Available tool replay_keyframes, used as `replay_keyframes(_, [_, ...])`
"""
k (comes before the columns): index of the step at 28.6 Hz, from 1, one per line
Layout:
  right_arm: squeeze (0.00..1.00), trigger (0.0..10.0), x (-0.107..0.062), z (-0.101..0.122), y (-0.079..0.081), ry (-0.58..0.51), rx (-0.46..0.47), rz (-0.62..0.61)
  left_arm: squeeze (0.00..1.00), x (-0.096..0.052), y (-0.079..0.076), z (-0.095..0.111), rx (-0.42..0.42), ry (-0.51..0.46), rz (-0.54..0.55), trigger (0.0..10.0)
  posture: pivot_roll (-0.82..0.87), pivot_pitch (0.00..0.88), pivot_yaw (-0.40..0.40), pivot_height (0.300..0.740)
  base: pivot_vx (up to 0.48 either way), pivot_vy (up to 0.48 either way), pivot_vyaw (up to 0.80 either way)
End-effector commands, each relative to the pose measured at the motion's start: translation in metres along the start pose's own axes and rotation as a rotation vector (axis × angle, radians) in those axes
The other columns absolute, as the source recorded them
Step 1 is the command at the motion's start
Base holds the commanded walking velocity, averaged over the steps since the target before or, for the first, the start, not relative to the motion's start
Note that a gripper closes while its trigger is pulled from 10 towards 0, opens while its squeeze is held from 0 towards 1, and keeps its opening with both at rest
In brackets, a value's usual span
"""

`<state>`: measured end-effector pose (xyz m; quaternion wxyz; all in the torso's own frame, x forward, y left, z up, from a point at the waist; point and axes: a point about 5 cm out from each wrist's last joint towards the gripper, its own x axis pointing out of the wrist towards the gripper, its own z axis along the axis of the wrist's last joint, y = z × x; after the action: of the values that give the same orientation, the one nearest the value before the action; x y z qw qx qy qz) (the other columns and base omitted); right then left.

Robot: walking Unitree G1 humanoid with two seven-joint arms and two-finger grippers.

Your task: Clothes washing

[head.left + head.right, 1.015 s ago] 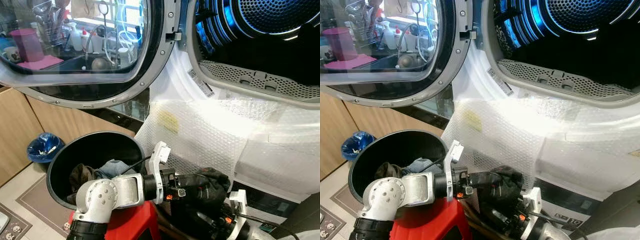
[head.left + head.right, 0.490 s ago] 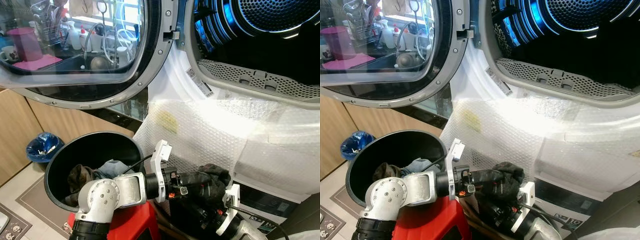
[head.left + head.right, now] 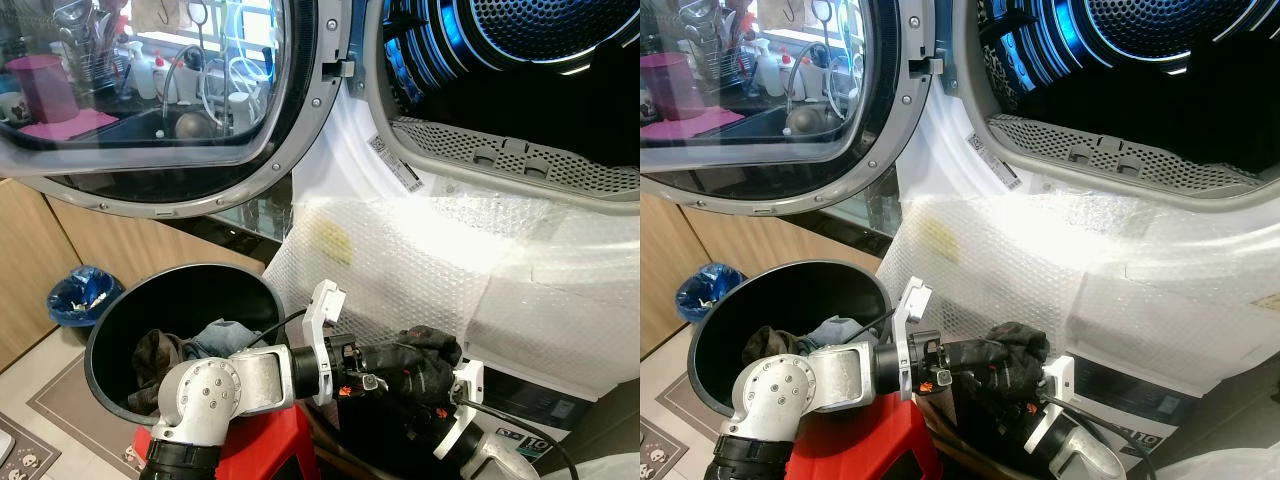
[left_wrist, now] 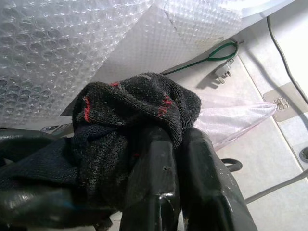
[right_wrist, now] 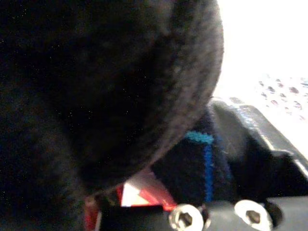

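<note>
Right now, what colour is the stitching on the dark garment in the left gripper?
Red, on the black garment; left wrist view shows it best.

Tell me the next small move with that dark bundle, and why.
Probably lift it toward the open drum. The left gripper is shut on the dark bundle, the right gripper is pressed in beside it, and both sit low, under the bubble wrap on the machine's front. The bin holds more clothes.

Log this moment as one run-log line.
left gripper: shut on black garment | right gripper: at same garment, grip unclear | black bin: holds clothes | drum door: open
</note>
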<state>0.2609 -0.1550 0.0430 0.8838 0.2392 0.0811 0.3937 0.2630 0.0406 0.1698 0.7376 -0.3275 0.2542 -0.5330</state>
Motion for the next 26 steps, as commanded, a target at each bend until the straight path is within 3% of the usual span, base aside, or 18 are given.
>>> replay_keyframes(1, [0.0, 0.0, 0.0, 0.005, -0.005, -0.014, -0.018, -0.037, 0.0, 0.003, -0.003, 0.001, 0.017, 0.006, -0.008, 0.0, -0.04, 0.009, -0.016, 0.74, 0.0, 0.0, 0.0])
replay_keyframes(26, [0.0, 0.0, -0.021, 0.018, -0.026, -0.066, -0.021, -0.153, 0.0, 0.003, -0.004, 0.004, 0.029, -0.021, 0.001, 0.0, -0.04, 0.013, -0.022, 0.74, 0.0, 0.0, 0.0])
